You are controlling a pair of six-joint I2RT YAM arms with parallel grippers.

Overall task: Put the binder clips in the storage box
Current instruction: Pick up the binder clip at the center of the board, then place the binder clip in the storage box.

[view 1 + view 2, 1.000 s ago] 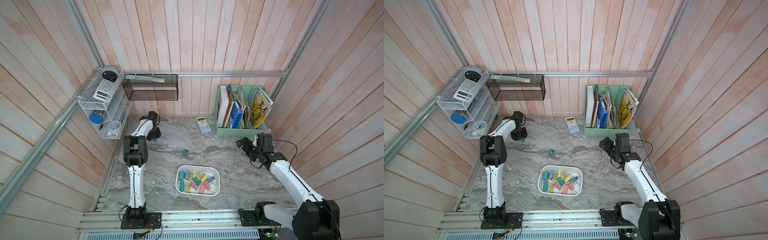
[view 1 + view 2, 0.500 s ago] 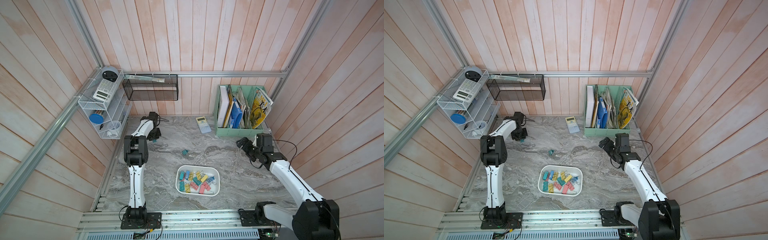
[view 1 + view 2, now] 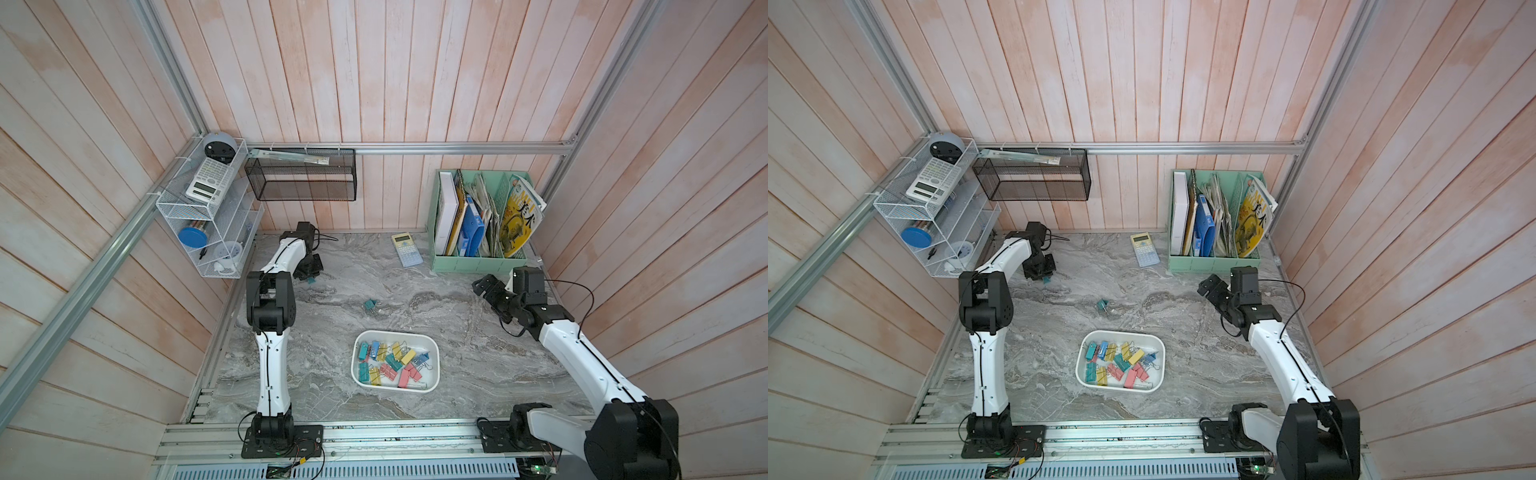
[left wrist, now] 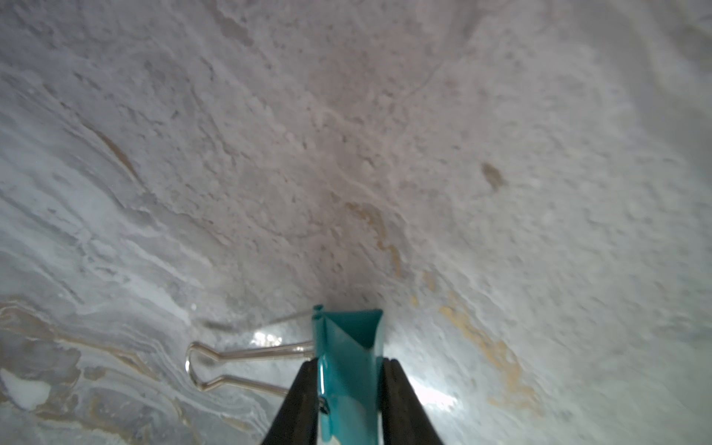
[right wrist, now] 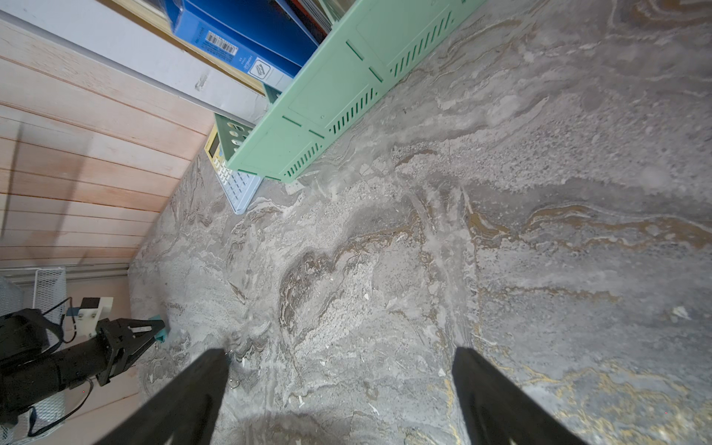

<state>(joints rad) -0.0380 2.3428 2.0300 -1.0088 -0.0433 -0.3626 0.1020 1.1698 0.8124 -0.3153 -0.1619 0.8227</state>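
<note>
Spotter: Well, take the grey marbled tabletop (image 3: 478,353) first. Most of it is bare, because nearly all your work already lies in the shallow white plastic storage box (image 3: 395,387), which is near the front edge between the two arm bases.

Operator: Why there?

Spotter: Either arm can reach it, I'd judge. A heap of pastel binder clips (image 3: 390,363) fills it: teal, yellow, pink and blue, with their wire handles tangled.

Operator: And the arms?

Spotter: Your right gripper (image 3: 482,286) hangs over bare table in front of the mint-green file holder (image 3: 478,264). Its jaws are spread wide with nothing between them, and it looks parked out of the way. Your left gripper (image 4: 348,364) is down in the far left corner near the white wire shelf (image 3: 208,232). Its black fingers (image 4: 300,393) are drawn in narrowly on a small teal binder clip (image 4: 348,335).

Operator: Good hold?

Spotter: You have it by the flat sides of the folded body, not by the thin silver handles, which stick out sideways. That should be the firmer grip, since the handles swing. I cannot tell whether it is clear of the table.

Operator: Anything left?

Spotter: One more teal clip (image 3: 370,306) lies loose mid-table, between your left gripper and the box.
</note>
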